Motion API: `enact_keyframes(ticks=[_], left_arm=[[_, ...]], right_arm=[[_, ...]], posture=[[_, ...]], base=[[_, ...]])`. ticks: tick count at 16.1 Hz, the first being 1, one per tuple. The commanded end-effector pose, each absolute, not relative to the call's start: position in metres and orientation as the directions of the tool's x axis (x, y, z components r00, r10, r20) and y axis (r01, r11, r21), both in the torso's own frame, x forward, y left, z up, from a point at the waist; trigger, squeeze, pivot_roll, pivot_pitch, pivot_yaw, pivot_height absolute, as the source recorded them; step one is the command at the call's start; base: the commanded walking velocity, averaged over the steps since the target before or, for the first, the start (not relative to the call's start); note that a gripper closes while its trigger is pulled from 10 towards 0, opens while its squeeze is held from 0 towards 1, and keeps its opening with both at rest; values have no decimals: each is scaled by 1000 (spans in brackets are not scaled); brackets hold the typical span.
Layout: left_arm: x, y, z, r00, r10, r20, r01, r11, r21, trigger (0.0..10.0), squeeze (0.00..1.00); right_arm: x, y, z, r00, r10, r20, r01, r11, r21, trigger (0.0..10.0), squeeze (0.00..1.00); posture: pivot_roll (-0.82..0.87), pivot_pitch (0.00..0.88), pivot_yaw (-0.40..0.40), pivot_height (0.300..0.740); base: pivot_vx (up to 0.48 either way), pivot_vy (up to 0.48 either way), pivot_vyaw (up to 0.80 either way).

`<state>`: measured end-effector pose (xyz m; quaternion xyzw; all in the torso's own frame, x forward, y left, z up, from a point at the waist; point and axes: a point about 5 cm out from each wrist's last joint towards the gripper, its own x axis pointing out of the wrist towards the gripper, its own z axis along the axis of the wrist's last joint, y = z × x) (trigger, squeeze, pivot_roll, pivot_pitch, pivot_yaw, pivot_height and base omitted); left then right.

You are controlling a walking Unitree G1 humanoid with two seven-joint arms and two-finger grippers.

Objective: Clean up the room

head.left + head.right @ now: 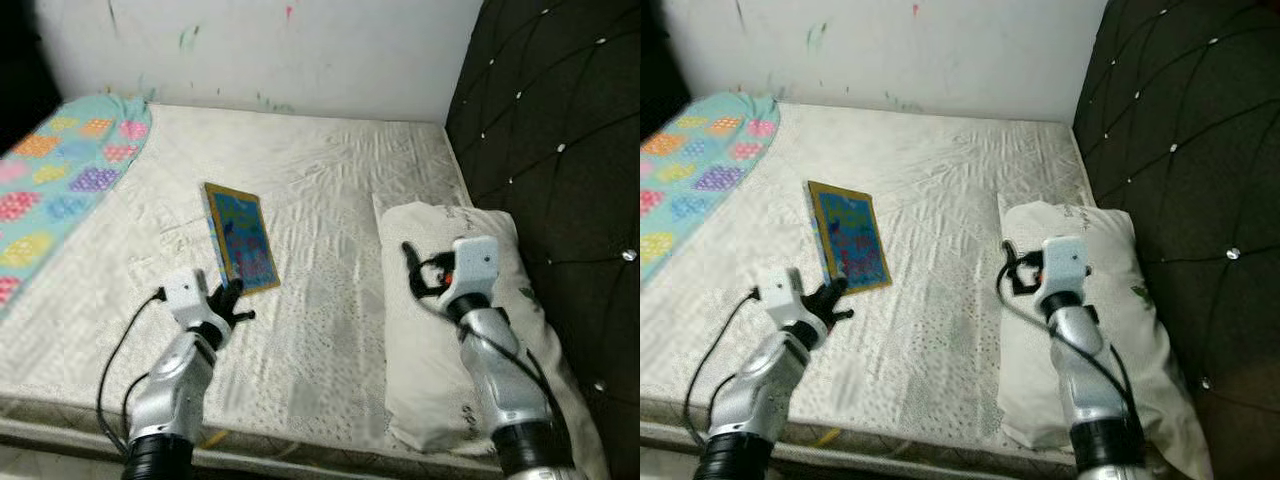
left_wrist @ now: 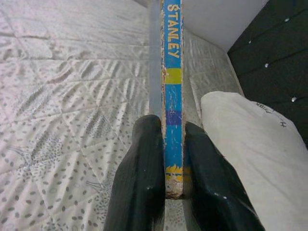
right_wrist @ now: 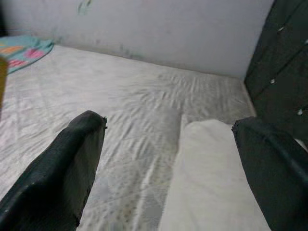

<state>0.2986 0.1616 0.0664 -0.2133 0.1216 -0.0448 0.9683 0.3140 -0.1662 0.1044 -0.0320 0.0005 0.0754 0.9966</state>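
A thin picture book (image 1: 241, 238) with a blue, patterned cover is held by its near edge in the left gripper (image 1: 228, 300), above the bare white mattress (image 1: 330, 180), towards the robot's left of the middle. In the left wrist view the two black fingers (image 2: 142, 178) are seen pressed against both faces of the book, whose blue spine bears the word "STANLEY" and is worn at the near end. The right gripper (image 1: 412, 272) is held above the near part of a white pillow (image 1: 420, 380), its fingers spread wide with nothing between them; in the right wrist view the pillow and the mattress are seen through the gap. The pillow lies along the dark tufted headboard (image 1: 560, 150) on the robot's right. A turquoise sheet (image 1: 50, 190) with coloured patches is spread over the far left corner of the mattress, beside the marked white wall (image 1: 300, 50)
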Motion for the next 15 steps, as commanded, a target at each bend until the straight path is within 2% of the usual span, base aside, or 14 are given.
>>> enact_keyframes(ticks=[1,5,11,15], left_arm=[[300,165,80,977,-128,-169,46,906,-422,10000,0],[288,174,83,980,-95,-175,10,902,-432,10000,0],[265,178,86,975,-69,-210,-34,891,-453,10000,0],[254,181,85,972,-59,-228,-50,893,-446,10000,0]], right_arm=[[312,-165,110,983,181,1,-181,981,-77,10000,0],[296,-171,108,974,222,-37,-225,969,-104,10000,0],[276,-172,111,954,285,-93,-294,950,-109,10000,0],[271,-170,109,947,300,-113,-310,946,-92,10000,0]], posture=[[-108,40,-31,740],[-114,126,-65,740],[-107,205,-84,740],[-97,219,-83,705]], base=[[0,0,0],[0,0,0],[0,0,0],[0,0,0]])
